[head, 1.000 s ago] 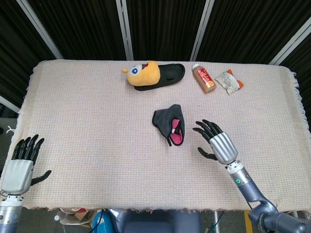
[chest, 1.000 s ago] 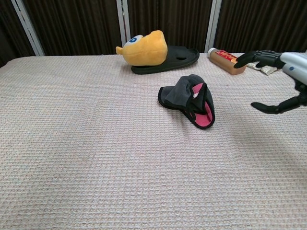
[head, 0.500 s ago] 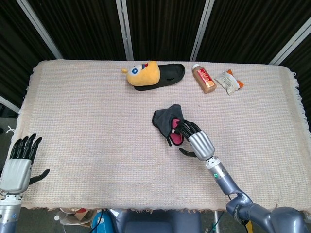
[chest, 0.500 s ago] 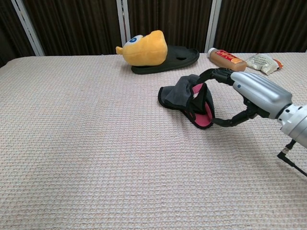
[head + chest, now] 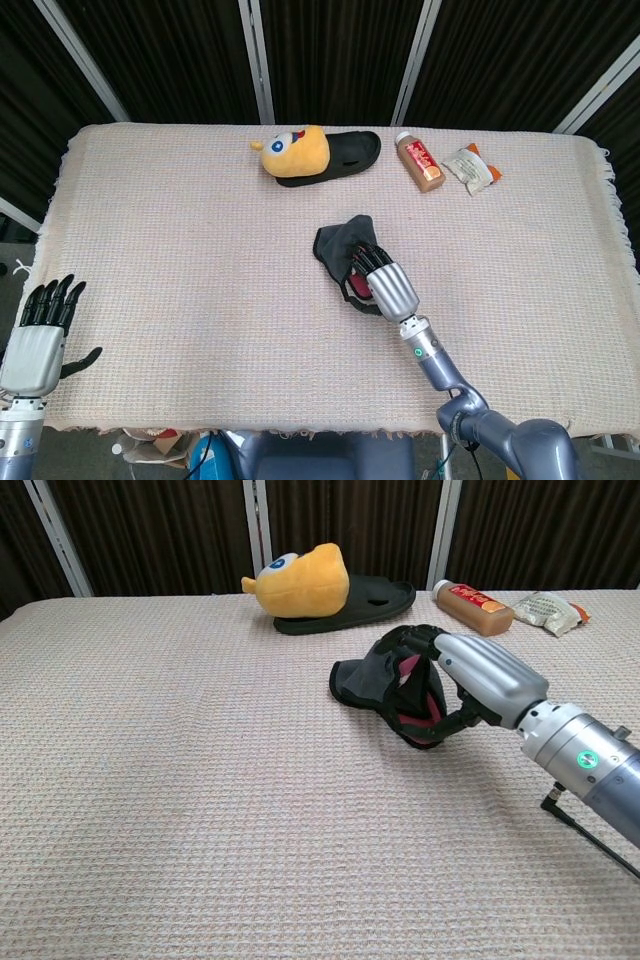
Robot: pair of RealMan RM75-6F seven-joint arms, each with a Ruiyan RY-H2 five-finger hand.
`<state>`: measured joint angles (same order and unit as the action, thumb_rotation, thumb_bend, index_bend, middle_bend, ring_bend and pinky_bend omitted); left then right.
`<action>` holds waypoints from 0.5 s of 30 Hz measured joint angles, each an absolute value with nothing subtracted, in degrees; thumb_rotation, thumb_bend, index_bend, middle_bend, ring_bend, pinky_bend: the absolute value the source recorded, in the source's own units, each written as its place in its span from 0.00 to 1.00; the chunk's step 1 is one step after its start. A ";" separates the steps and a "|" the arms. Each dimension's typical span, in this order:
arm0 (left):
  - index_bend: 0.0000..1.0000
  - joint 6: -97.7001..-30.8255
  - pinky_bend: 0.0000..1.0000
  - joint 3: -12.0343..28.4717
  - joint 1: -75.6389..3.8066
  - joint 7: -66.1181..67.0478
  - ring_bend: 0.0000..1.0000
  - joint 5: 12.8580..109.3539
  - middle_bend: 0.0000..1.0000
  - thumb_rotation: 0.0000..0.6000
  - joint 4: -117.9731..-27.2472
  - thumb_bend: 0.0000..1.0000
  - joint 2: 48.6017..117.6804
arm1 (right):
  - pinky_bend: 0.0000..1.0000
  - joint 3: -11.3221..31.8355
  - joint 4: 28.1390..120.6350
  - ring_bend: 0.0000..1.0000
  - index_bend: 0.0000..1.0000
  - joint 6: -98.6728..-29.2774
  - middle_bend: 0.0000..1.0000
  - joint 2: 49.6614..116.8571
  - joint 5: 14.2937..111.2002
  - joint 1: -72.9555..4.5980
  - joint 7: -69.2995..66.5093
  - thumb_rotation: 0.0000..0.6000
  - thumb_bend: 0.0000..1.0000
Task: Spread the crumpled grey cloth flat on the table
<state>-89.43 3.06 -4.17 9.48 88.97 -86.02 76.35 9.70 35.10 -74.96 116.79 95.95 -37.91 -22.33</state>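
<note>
Right hand [image 5: 470,675] now gripping grey cloth [image 5: 372,680]

Crumpled grey cloth [image 5: 338,246] [image 5: 368,676]: dark grey outside, pink lining showing in the folds. Bunched in a loose heap on the table, not flat. It lies directly under and ahead of the right hand [image 5: 383,280] [image 5: 470,676], whose fingers [image 5: 412,638] curl over its near, pink-lined end, thumb against its lower edge. Far grey end juts beyond the fingertips.
</note>
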 measured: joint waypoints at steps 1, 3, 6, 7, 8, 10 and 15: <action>0.00 -89.46 0.00 3.13 -4.18 9.42 0.00 88.93 0.00 1.00 -86.04 0.00 76.33 | 0.19 9.80 34.31 0.11 0.23 -74.88 0.17 117.52 95.68 -38.20 -22.51 1.00 0.24; 0.00 -89.63 0.00 3.30 -4.21 9.31 0.00 88.83 0.00 1.00 -86.03 0.00 76.27 | 0.19 9.94 33.13 0.11 0.23 -74.94 0.17 118.64 95.27 -38.55 -22.98 1.00 0.24; 0.00 -89.69 0.00 3.35 -4.24 9.19 0.00 88.79 0.00 1.00 -86.00 0.00 76.24 | 0.19 10.24 31.55 0.11 0.23 -75.39 0.17 120.11 94.65 -39.11 -24.53 1.00 0.24; 0.00 -89.70 0.00 3.34 -4.24 9.19 0.00 88.80 0.00 1.00 -85.97 0.00 76.24 | 0.19 10.32 30.90 0.11 0.24 -75.60 0.17 120.61 94.46 -39.37 -24.99 1.00 0.24; 0.00 -89.70 0.00 3.30 -4.25 9.17 0.00 88.81 0.00 1.00 -85.94 0.00 76.25 | 0.19 10.36 30.36 0.11 0.26 -75.74 0.17 120.95 94.35 -39.56 -25.16 1.00 0.24; 0.00 -89.69 0.00 3.24 -4.25 9.11 0.00 88.84 0.00 1.00 -85.92 0.00 76.25 | 0.19 10.39 29.06 0.11 0.29 -75.87 0.17 121.69 94.09 -40.05 -25.46 1.00 0.24; 0.00 -89.84 0.00 3.10 -4.23 9.04 0.00 89.04 0.00 1.00 -85.94 0.00 76.28 | 0.19 10.49 27.50 0.11 0.36 -76.69 0.18 122.79 93.55 -40.97 -26.64 1.00 0.24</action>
<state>-89.84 3.10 -4.23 9.04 89.04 -85.94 76.28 10.49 27.50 -76.69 122.79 93.55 -40.97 -26.64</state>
